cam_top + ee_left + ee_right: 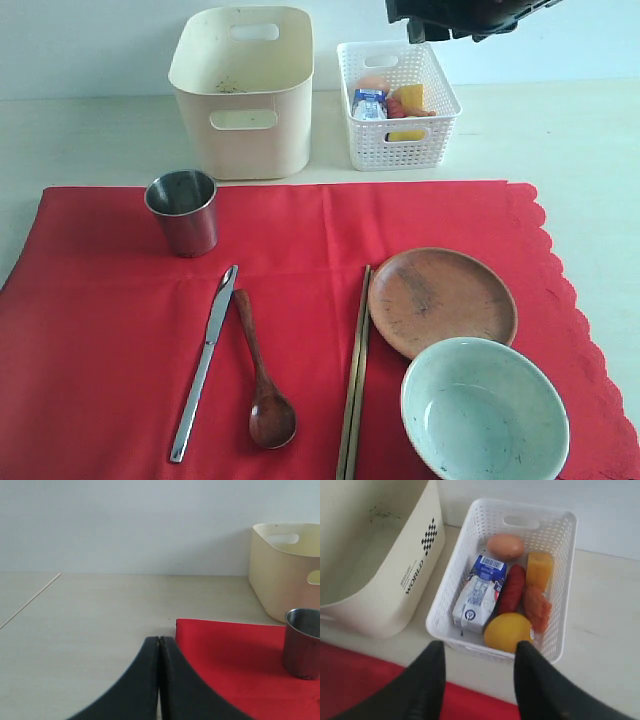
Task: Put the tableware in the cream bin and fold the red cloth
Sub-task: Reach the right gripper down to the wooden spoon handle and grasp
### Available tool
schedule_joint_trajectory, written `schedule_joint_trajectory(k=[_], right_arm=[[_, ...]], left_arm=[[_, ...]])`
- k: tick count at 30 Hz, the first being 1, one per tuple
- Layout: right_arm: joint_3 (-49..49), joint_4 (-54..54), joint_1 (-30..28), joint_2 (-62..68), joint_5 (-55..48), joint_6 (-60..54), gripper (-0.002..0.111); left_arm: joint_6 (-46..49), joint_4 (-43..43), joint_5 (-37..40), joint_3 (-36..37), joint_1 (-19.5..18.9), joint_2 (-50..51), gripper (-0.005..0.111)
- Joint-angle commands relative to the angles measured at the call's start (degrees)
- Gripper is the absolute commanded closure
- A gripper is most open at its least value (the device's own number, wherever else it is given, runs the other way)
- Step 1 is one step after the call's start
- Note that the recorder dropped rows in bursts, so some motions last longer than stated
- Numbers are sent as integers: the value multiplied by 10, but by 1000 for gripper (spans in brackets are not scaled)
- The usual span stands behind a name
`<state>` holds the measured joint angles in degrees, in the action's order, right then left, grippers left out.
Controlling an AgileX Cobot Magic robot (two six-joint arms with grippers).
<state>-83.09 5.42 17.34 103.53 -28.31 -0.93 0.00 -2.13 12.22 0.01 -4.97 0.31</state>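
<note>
Stiff, slippery round steel cup (182,211): likely best pinched at its rim; left fingers (144,680) pressed together, right fingers (426,685) spread.

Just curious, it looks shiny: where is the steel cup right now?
In the exterior view the steel cup stands upright on the left side of the red cloth, near its far edge, just in front of the cream bin.

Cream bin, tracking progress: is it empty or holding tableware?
Empty of tableware: the cream bin shows only bare inner walls; the steel cup stands outside on the red cloth.
</note>
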Motion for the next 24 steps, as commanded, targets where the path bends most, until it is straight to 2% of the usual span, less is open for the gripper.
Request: schedule_joint_trajectory(k=[1,5,6,18,24], right_arm=[[3,14,2,-34,-55,13,87],[43,14,31,-69,-29,14,107],[56,14,41,-78,-20,16,108],[180,14,127,-150,-12,16,108],[240,4,140,-174,-4,16,108]], left_arm=[[0,4,-2,0,-1,-3,107],[0,4,-2,0,-1,-3,107],[0,4,-2,0,-1,-3,107],[0,4,-2,0,-1,-3,107],[0,4,-2,0,-1,-3,107]])
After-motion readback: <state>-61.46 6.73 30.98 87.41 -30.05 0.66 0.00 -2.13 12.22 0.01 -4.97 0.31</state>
